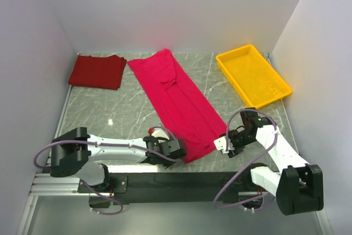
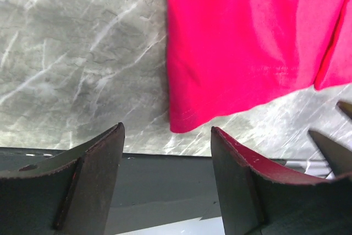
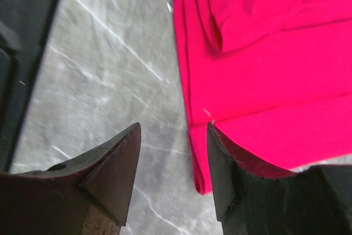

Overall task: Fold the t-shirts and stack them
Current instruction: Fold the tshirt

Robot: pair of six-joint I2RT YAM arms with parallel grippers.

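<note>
The crimson t-shirt lies as a long folded strip running diagonally from the back middle of the table to the near edge. A darker maroon t-shirt rests folded at the back left. My left gripper sits low at the strip's near-left corner, open and holding nothing. In the left wrist view the crimson hem corner lies just beyond the left gripper. My right gripper is open at the strip's near-right corner. In the right wrist view the folded crimson edge lies beside the inner finger and is not clamped.
A yellow plastic tray stands at the back right, with nothing in it. The dark rail of the table's near edge runs just under the left fingers. White walls close in the marble table on three sides.
</note>
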